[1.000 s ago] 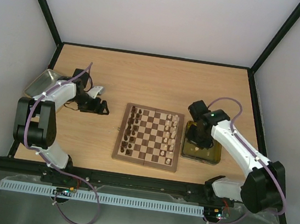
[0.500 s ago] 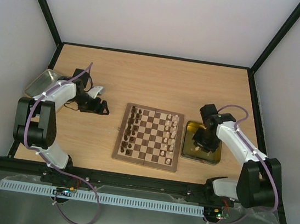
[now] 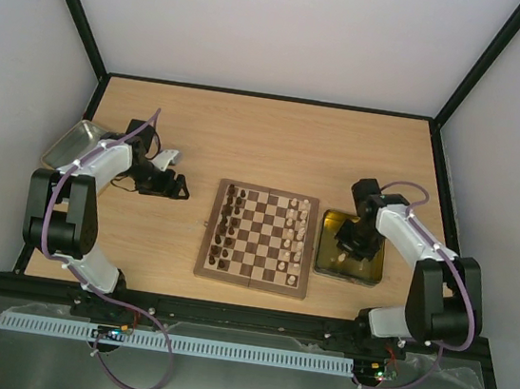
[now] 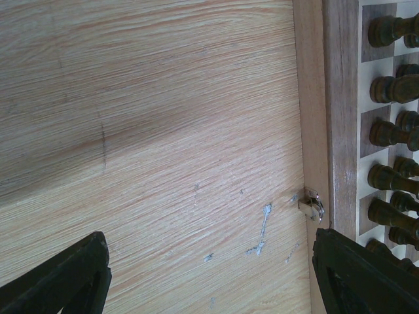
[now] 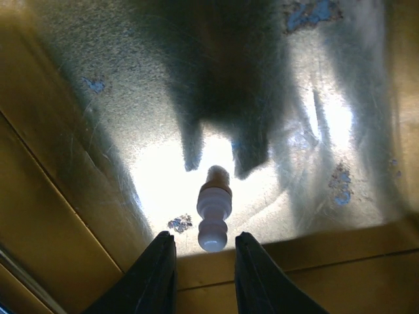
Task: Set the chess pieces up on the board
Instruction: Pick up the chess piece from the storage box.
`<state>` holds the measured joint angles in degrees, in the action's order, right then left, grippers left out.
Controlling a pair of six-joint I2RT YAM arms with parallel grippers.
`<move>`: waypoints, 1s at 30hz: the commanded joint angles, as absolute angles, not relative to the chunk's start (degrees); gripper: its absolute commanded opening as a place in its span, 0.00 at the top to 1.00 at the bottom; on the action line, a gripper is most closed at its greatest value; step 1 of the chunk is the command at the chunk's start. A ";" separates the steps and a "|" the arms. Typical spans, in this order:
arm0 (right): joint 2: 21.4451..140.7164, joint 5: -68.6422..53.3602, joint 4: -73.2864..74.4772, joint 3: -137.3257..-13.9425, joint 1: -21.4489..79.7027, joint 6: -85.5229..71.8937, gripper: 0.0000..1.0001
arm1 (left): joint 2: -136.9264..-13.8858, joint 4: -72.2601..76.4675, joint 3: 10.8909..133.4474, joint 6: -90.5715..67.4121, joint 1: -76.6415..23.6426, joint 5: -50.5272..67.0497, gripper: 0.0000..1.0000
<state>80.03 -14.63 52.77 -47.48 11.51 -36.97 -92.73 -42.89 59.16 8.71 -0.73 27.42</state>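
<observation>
Right wrist view: right gripper (image 5: 204, 237), jaws slightly apart, brackets a pale chess piece (image 5: 214, 209) in the glary yellow tray (image 5: 59, 216), at 3 o'clock of the board (image 3: 259, 238). Left gripper (image 4: 209, 242) gapes over bench (image 4: 163, 131), fingers cropped.

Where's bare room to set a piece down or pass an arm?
Free: the wide table strip beyond the board, and the board's bare middle files. Tight: between board and yellow tray, which holds the right gripper; between left gripper and board.
</observation>
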 commanded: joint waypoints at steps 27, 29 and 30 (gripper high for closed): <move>82.61 -12.50 50.36 -45.48 11.16 -34.54 0.89 | -92.82 -43.42 58.57 8.80 -0.71 27.67 0.15; 82.70 -12.13 50.48 -45.60 11.14 -34.47 0.92 | -92.81 -43.42 58.60 8.79 -0.70 27.69 0.15; 82.75 -11.93 50.53 -45.77 11.16 -34.46 0.93 | -92.81 -43.42 58.58 8.81 -0.70 27.69 0.15</move>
<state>81.89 -14.17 50.39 -46.09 11.31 -34.85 -92.73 -42.89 59.16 8.71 -0.73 27.42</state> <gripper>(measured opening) 0.089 0.846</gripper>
